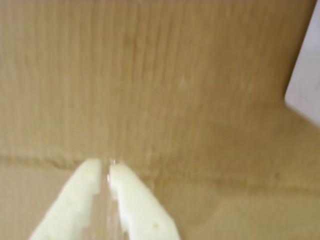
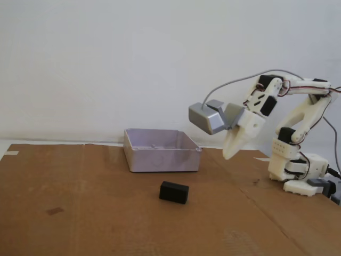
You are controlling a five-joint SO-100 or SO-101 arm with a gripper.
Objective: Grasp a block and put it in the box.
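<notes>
In the fixed view a small matte black block (image 2: 174, 192) lies on the brown cardboard, in front of the pale lavender-grey box (image 2: 161, 150). My gripper (image 2: 229, 154) hangs in the air to the right of the box and above and right of the block, pointing down-left, touching neither. In the wrist view the two cream fingers (image 1: 82, 200) meet at the tips of my gripper (image 1: 109, 166), shut with nothing between them. Only a pale corner at the right edge of that view may be the box; the block is out of it.
A silver-grey cuboid camera (image 2: 208, 117) with a grey cable rides on the wrist. The arm's white base (image 2: 298, 170) stands at the right on the cardboard sheet (image 2: 80, 213). A white wall rises behind. Cardboard creases run across the wrist view.
</notes>
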